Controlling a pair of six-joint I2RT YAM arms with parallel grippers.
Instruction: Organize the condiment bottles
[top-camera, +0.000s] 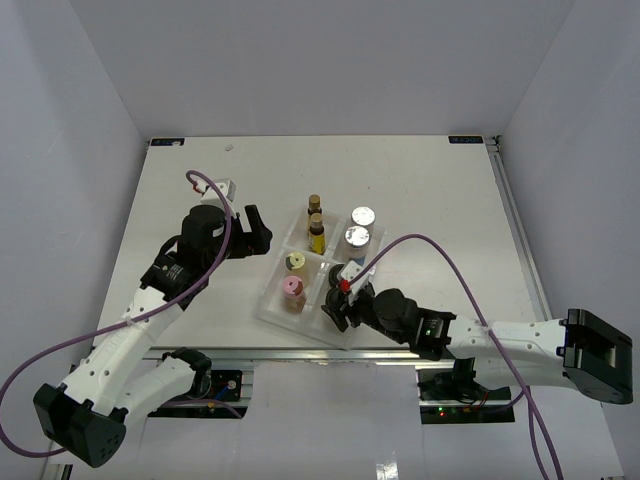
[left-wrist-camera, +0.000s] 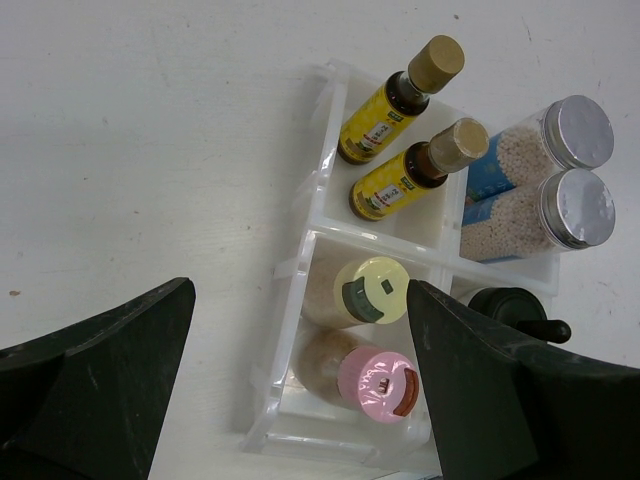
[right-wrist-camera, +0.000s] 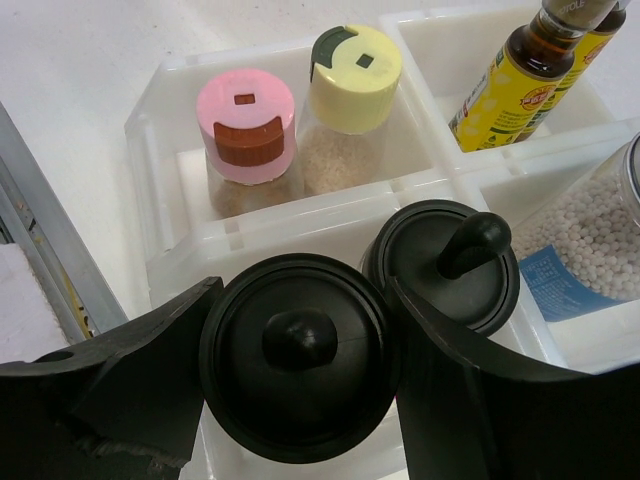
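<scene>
Condiment bottles (top-camera: 317, 235) stand in the divided tray (right-wrist-camera: 150, 130) on the table (top-camera: 200, 170). Right hand (right-wrist-camera: 300, 310) grasps one black-capped jar (right-wrist-camera: 300, 370) by its lid, beside a second black jar (right-wrist-camera: 440, 265). Left hand (left-wrist-camera: 300, 300) hangs released, just left of the tray.

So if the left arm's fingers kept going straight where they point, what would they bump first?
Probably the yellow-capped bottle in the tray, or the tray's near wall just before it; depth is unclear.

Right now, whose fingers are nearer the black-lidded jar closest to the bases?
Right. Right fingers clasp the black-lidded jar; left fingers hover open beside the clear plastic tray.
</scene>
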